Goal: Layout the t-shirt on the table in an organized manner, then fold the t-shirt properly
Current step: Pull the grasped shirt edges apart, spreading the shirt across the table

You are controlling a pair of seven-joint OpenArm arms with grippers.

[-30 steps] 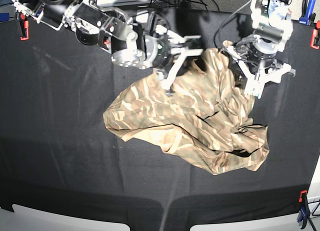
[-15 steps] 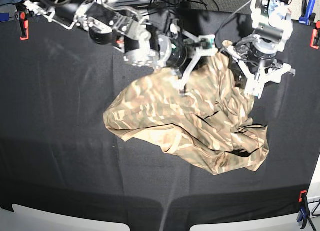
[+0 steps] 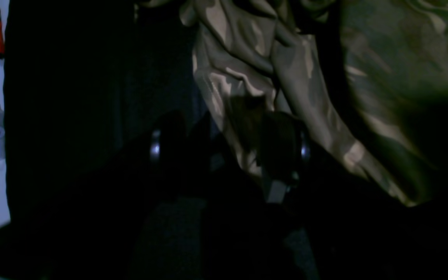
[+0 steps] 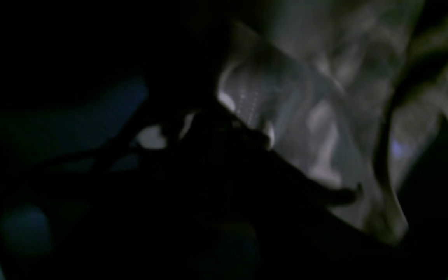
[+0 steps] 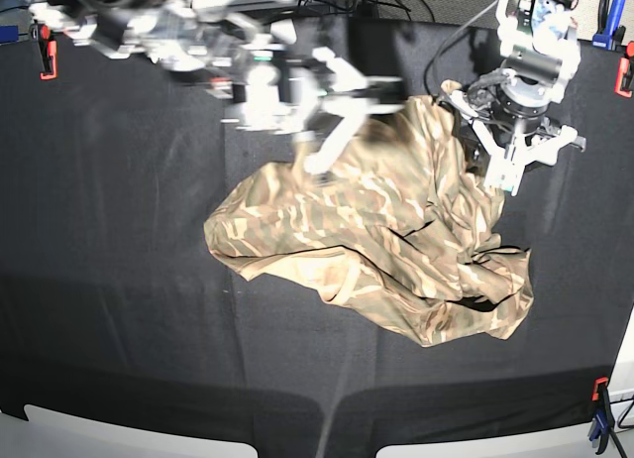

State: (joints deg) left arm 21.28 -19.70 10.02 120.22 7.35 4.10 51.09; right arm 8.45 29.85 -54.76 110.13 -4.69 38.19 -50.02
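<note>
Covering most of the view, the table [image 5: 119, 280] carries the t-shirt [image 5: 376, 250] as a crumpled heap right of centre. The right tool [image 5: 332, 131], with jaws closed, sits at the heap's far-left edge, though a grip is unclear. The left tool [image 5: 515, 166] stands open at the far-right edge, so the shirt lies between them.

Motion blur smears the right arm's end effector [image 5: 332, 131] over the crumpled camouflage-print t-shirt [image 5: 376, 250]; both wrist views are too dark for detail.
</note>
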